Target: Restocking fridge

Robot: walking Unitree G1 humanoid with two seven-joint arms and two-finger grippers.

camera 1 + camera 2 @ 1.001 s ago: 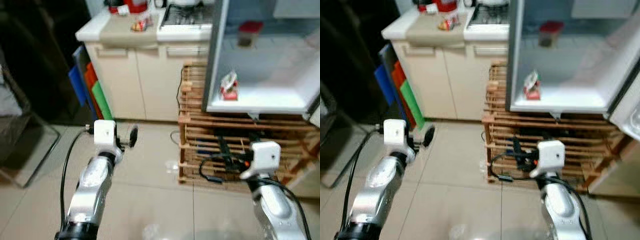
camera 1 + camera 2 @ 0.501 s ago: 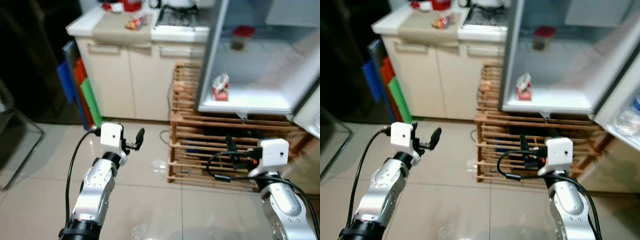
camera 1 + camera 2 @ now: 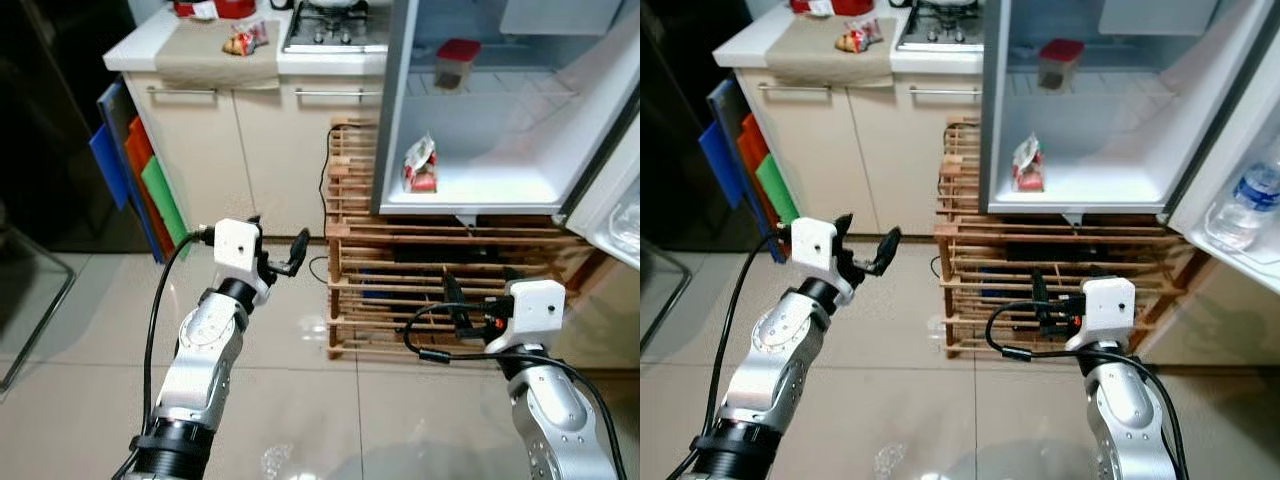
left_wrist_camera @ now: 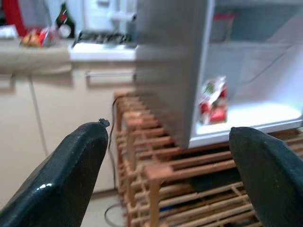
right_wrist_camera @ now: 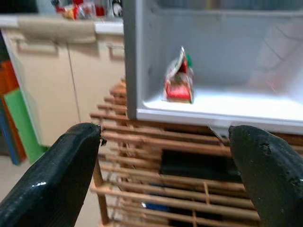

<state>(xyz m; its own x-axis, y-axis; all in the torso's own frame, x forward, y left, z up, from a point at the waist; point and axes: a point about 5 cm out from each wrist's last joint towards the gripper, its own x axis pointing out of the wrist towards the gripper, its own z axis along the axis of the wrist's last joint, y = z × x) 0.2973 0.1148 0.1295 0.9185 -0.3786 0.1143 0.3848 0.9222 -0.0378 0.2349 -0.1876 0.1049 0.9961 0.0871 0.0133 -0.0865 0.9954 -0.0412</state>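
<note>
Open fridge (image 3: 480, 190) raised on a wooden slatted crate (image 3: 440, 290), beside a cream kitchen table (image 3: 200, 50). On the fridge floor, a red-and-white snack packet (image 3: 420, 165); on the shelf above, a red-lidded container (image 3: 455, 65). Left claw (image 3: 280, 262) held before the cabinet, fingers (image 4: 71, 170) spread wide, empty. Right claw (image 5: 165, 161) fronting the crate, fingers (image 5: 61, 175) likewise spread, empty. In the right eye view, a water bottle (image 3: 1243, 205) in the door rack. On the table, a gas hob (image 3: 335, 25) and a small wrapped snack (image 3: 240, 42). Packet lettering blurred, unreadable.
</note>
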